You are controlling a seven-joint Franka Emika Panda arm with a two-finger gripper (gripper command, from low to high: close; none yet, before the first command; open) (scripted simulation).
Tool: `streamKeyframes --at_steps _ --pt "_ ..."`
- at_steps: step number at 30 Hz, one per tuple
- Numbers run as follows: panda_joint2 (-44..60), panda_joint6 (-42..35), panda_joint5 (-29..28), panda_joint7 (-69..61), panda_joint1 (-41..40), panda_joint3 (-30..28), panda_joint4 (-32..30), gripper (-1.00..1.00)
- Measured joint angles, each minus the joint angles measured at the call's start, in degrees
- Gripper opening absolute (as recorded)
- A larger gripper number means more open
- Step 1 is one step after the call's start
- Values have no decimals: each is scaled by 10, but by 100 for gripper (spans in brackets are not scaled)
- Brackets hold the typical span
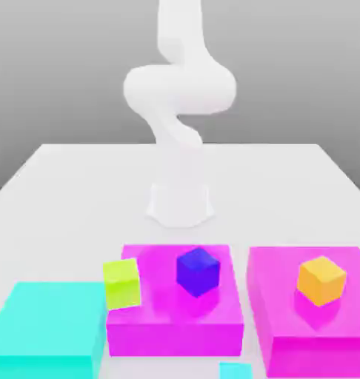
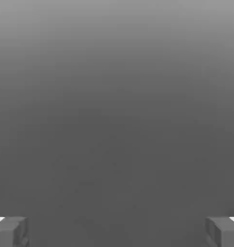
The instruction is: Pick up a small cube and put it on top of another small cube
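Dark blue cube (image 1: pixel 198 272) rests on a magenta block (image 1: pixel 175 339); gripper (image 2: pixel 117 232) open wide

Cyan cube (image 1: pixel 235 371): small, plain, partly cropped at bottom edge, right of centre. Dark blue cube (image 1: pixel 198 272): atop magenta block (image 1: pixel 175 339), lower centre.

Tool (image 2: pixel 117 232) wide open, empty

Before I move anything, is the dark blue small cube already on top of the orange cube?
No, the dark blue cube rests on the middle magenta block.
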Motion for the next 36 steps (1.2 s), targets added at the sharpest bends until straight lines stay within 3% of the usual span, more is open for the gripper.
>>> streamKeyframes --at_steps 14,28,33,34,36 --pt "294 89 9 45 11 28 2 0" --pt "586 177 -27 121 43 34 4 0" --pt "689 246 -40 135 53 25 21 0" --pt "702 256 -41 136 54 23 23 -100" --pt "702 256 -41 136 54 23 23 -100"
